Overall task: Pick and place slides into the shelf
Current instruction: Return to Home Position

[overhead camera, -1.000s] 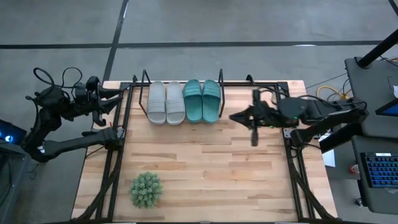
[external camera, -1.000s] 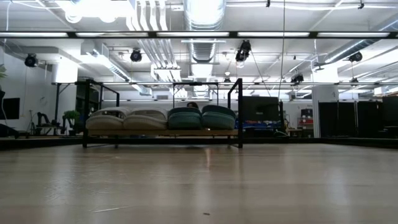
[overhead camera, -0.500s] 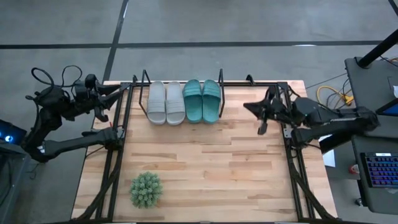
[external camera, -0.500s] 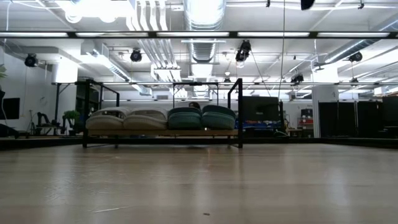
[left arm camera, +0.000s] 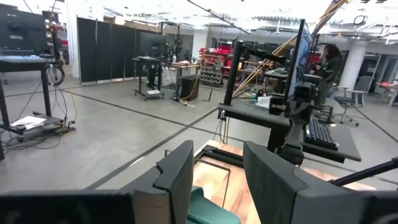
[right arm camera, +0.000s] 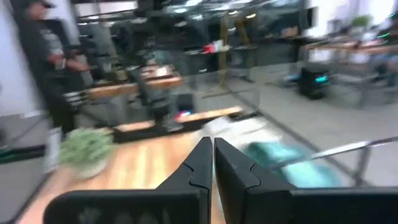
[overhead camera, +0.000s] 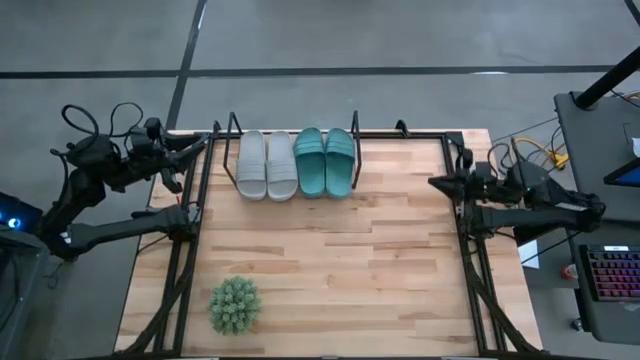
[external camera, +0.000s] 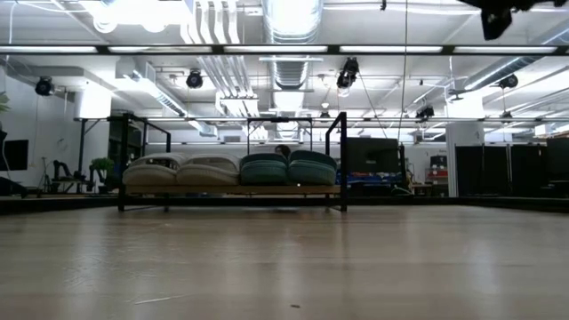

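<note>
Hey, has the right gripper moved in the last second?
Yes. The right gripper has pulled back rightward, away from the shelf, from over the table to the black rail at its right edge.

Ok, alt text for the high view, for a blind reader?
Four slides, two grey and two teal, sit side by side in the shelf at the table's far edge. The left gripper and right gripper hang at its sides, holding nothing; a plant stands near the front left.
</note>
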